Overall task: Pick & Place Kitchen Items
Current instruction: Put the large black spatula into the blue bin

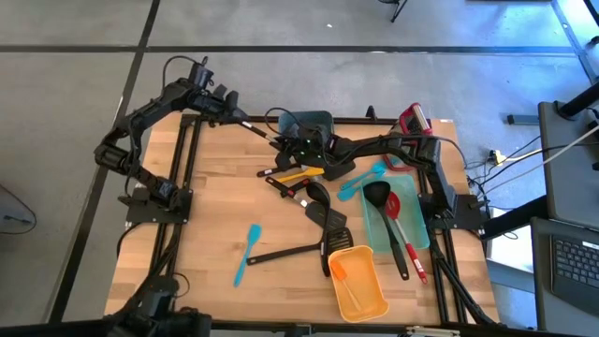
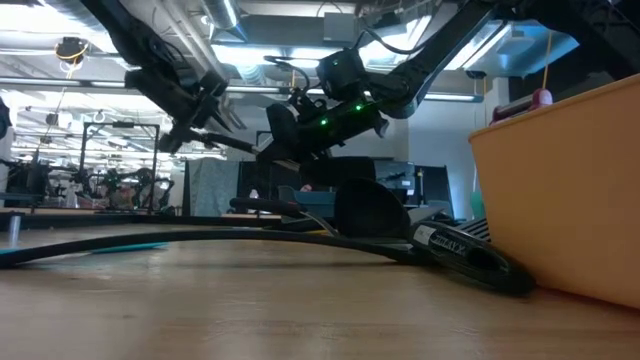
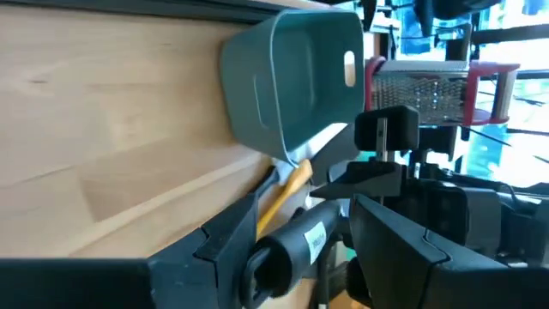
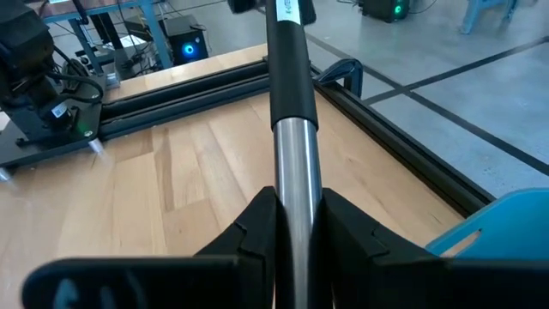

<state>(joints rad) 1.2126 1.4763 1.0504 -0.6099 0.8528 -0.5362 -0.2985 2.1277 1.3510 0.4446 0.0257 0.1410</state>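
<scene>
At upper centre of the high view, the left end effector (image 1: 245, 123) is still part open around, and the right end effector (image 1: 285, 142) clamps, one long steel-and-black-handled utensil (image 4: 292, 129), held above the wooden tabletop (image 1: 215, 197).

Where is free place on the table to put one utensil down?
Bare wood lies on the table's left half, between the left frame rail and the lone teal spatula. The middle is crowded with a utensil pile, and the orange bin and teal tray fill the right.
</scene>
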